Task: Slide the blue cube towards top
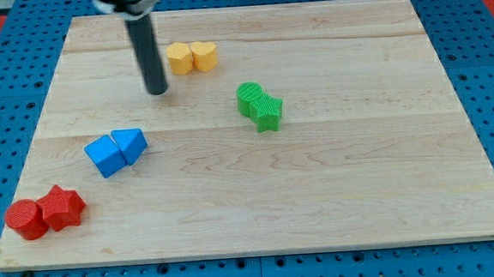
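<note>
Red blocks [44, 213] lie nearest the view's bottom, well below-left of my tip [157, 91], a gripperless rod with no jaws, positioned above-right of the blue cube [105, 156], so repositioning beneath is probably required.

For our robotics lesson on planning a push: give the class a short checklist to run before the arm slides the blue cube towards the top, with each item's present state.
1. Blue cube in full view: ok.
2. My tip below the cube, ready to push it upward: not ok; it stands above and right of it, near the yellow blocks.
3. Cube free of neighbours: not ok; the blue wedge touches its right side.
4. Path above the cube clear of blocks: ok.
5. Red blocks out of the way: ok.
</note>
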You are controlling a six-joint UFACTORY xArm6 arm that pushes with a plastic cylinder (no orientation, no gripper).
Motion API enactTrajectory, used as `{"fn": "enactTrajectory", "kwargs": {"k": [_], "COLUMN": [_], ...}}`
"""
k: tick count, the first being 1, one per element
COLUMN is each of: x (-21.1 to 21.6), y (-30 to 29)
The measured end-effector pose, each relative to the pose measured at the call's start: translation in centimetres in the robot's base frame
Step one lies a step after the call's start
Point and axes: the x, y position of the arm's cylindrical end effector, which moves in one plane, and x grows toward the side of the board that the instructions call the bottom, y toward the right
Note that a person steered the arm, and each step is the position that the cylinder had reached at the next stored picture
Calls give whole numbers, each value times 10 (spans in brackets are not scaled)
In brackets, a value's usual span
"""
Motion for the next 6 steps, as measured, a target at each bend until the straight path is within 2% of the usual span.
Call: {"fn": "enactTrajectory", "kwargs": {"k": [1, 2, 3, 4, 6], "x": [21, 73, 131, 162, 160], "y": [-66, -108, -111, -104, -57]}}
